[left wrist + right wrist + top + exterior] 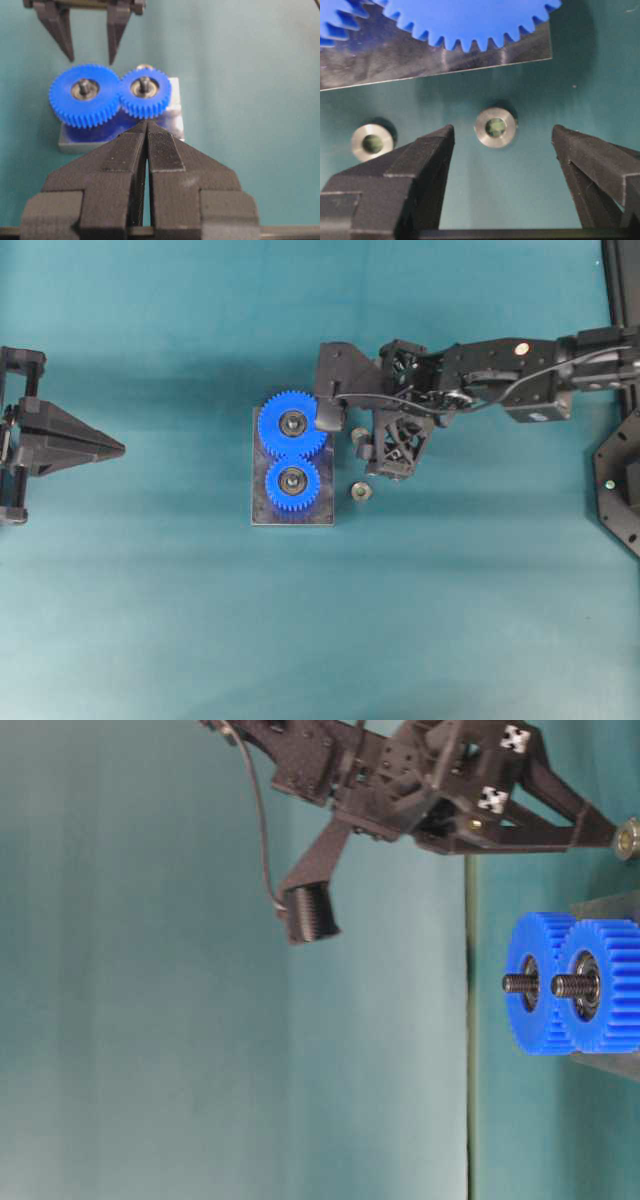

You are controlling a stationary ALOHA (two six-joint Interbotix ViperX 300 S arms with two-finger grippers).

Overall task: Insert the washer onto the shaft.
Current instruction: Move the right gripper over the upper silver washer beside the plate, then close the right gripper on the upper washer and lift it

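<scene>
Two blue gears sit on threaded shafts (293, 423) (292, 480) on a metal plate (262, 516) at the table's middle. The shafts also show in the table-level view (515, 983) (565, 986). One steel washer (358, 435) lies flat on the table right of the plate. In the right wrist view this washer (495, 127) lies between the fingertips of my open right gripper (502, 132), untouched. My right gripper (358, 443) hangs low over it. A second washer (361, 491) (372, 142) lies nearby. My left gripper (115, 448) (146, 123) is shut and empty at the far left.
The plate's edge (420, 60) and the larger gear's teeth (470, 20) lie close beyond the washer. The right wrist camera (305, 915) looks down on the washers. Bare teal table surrounds the plate.
</scene>
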